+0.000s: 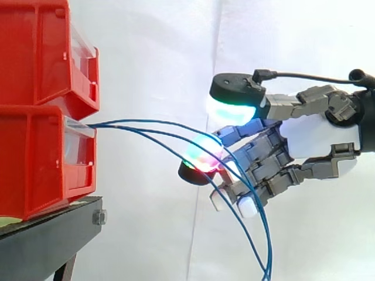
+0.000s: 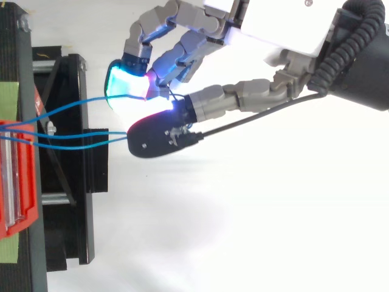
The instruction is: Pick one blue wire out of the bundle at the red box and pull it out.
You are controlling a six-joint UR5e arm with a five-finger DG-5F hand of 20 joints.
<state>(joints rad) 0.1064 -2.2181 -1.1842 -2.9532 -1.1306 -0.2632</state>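
The hand [image 1: 319,137] sits right of the red box [image 1: 47,158]. Its curled fingers pinch one blue wire [image 2: 73,106] between glowing pads [image 2: 124,82]. The other wires [image 2: 85,135] pass under the thumb and hang down.

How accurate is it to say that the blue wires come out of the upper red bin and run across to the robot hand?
Not quite. The side view shows the blue wires coming out of the front of the lower red bin, not the upper red bin. The rest holds: they do run across to the robot hand.
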